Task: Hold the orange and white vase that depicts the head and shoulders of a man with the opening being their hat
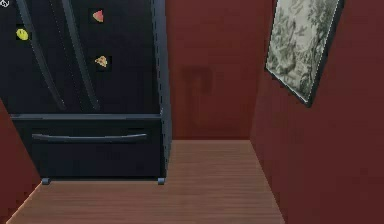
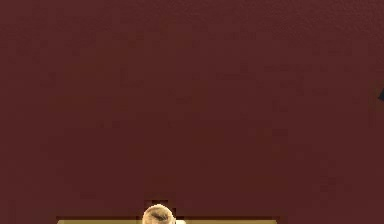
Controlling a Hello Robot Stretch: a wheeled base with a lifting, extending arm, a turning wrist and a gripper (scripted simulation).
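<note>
One rounded tan-white top (image 2: 157, 214), probably the vase, is sitting very near on a pale surface (image 2: 90, 221) before the red wall (image 2: 200, 100), so I am favouring a slow, centred reach; the gripper's state I cannot tell.

Ahead of me a tall dark fridge (image 1: 85, 90) blocks the forward view's left, standing on the wooden floor (image 1: 200, 185). Bare floor runs between the fridge and the red side wall (image 1: 330, 160) at the right, until the red back wall (image 1: 210, 70) closes that lane. A framed picture (image 1: 303, 45) hangs high on the side wall. Out to my arm's side a dark red wall (image 2: 190, 100) bars the way. Before it lies a pale flat top (image 2: 100, 222), with a small rounded tan-and-white thing (image 2: 157, 214) on it.
</note>
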